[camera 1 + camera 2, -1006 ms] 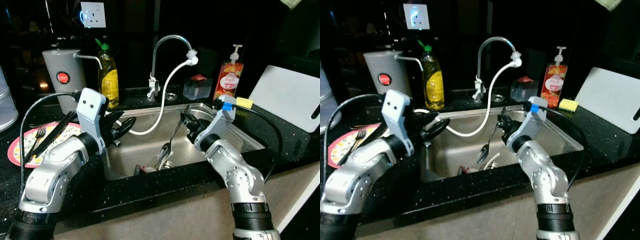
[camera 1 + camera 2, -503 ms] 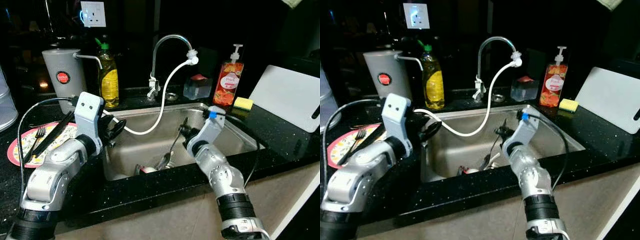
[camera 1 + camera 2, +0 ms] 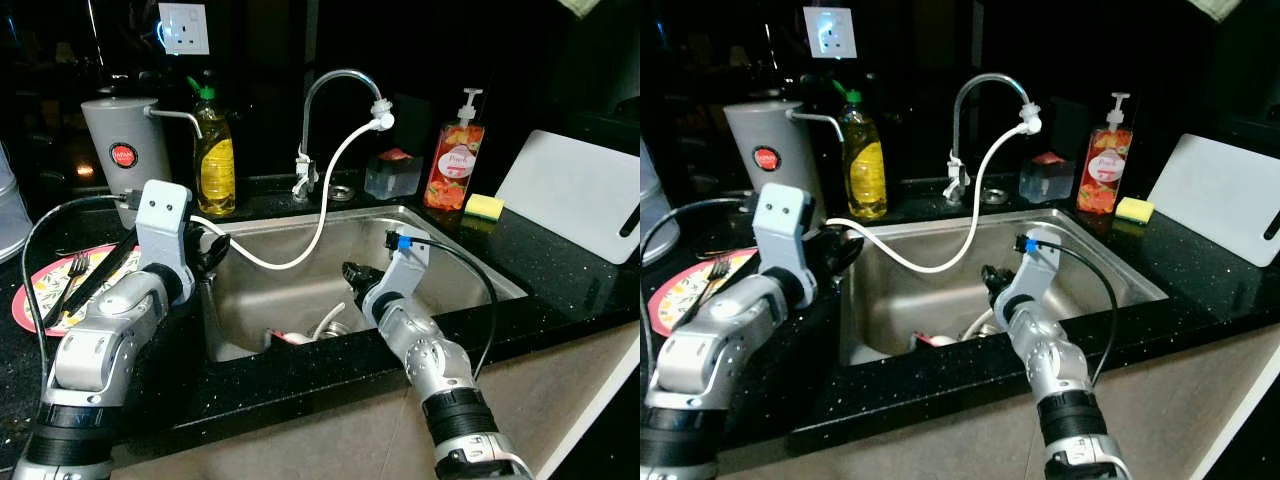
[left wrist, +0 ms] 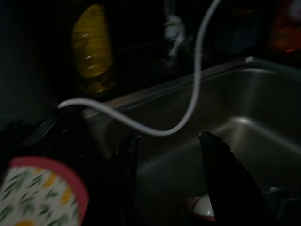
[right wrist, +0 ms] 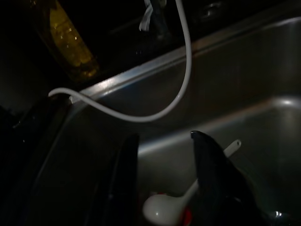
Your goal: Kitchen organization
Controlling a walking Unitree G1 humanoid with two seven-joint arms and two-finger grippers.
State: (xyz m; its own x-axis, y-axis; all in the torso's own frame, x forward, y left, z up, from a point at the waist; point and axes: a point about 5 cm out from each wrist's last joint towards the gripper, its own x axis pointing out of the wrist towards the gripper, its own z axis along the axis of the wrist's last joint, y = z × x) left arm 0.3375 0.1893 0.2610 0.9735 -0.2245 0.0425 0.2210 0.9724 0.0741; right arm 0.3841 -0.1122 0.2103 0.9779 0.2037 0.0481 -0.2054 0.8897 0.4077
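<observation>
My right gripper (image 3: pixel 351 273) is low inside the steel sink (image 3: pixel 462 256), open, with nothing between its fingers (image 5: pixel 207 160). Beyond its tips a white spoon (image 5: pixel 175 199) lies on the sink floor next to a red-and-white item (image 3: pixel 284 337) and some metal cutlery (image 3: pixel 336 326). My left gripper (image 3: pixel 213 250) hovers at the sink's left rim, also open and empty, its fingers (image 4: pixel 221 174) pointing over the basin. A pink patterned plate (image 3: pixel 40 305) with a fork (image 3: pixel 70 278) and a long black utensil (image 3: pixel 103 273) sits on the counter to the left.
A white hose (image 3: pixel 325 205) hangs from the tap (image 3: pixel 335 85) across the sink to the left rim. Behind stand a grey kettle (image 3: pixel 125 150), a yellow dish-soap bottle (image 3: pixel 215 160), a clear box (image 3: pixel 392 175), a red pump bottle (image 3: pixel 450 160) and a yellow sponge (image 3: pixel 484 207). A white cutting board (image 3: pixel 575 195) leans at right.
My right gripper sank leftward into the sink and let go of the metal spoon it carried. My left gripper drew back to the sink's left rim.
</observation>
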